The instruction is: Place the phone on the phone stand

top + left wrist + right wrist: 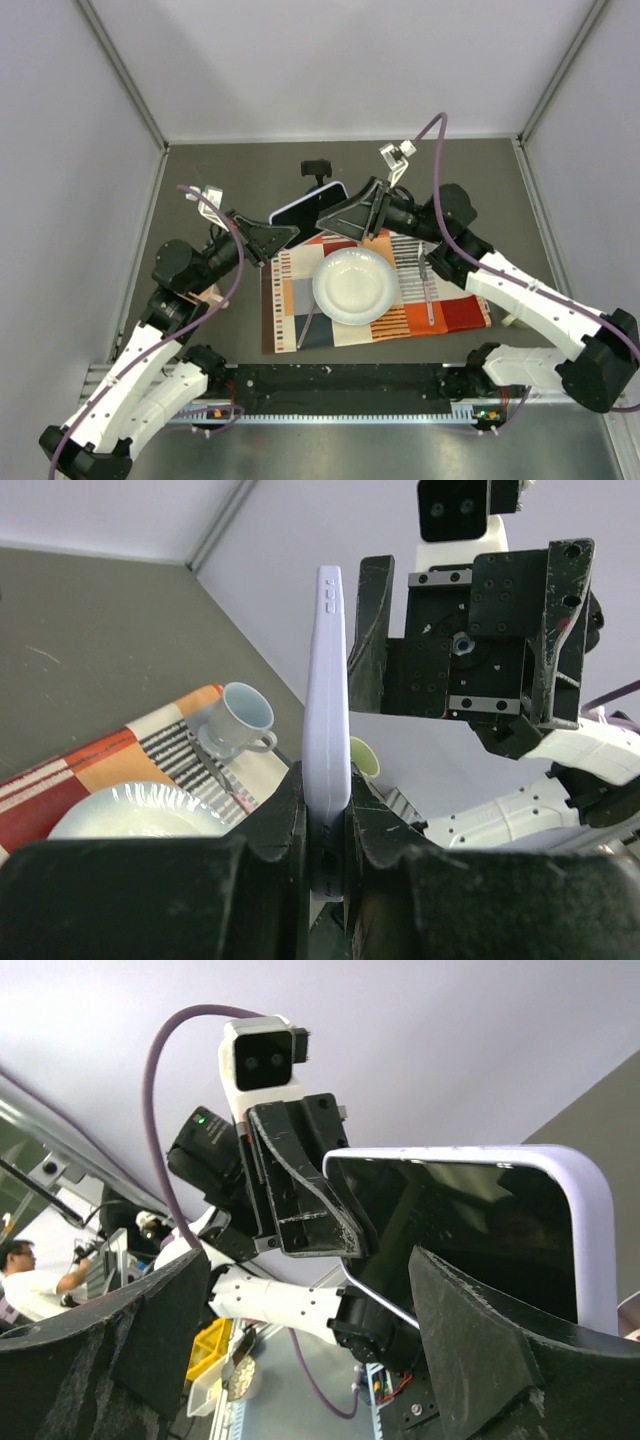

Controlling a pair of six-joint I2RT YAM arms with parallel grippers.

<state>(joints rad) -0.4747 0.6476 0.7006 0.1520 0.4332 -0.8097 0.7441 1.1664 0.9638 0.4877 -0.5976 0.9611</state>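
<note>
The phone (305,211), black screen with a pale lavender edge, is held off the table at the back centre. My left gripper (288,234) is shut on its near-left end. In the left wrist view the phone (327,680) stands edge-on, clamped between my left gripper's (328,802) jaws. My right gripper (332,222) is open at the phone's right end, not gripping it. In the right wrist view the screen (480,1225) lies past my right gripper (310,1275), with wide-spread fingers. The black phone stand (317,170) stands just behind the phone.
A striped placemat (290,310) lies in front with a white plate (352,285), a fork (428,285) and a knife (305,325). A white cup (240,715) stands on the mat. A pale green cup (363,757) shows under my right arm. White walls close in the table.
</note>
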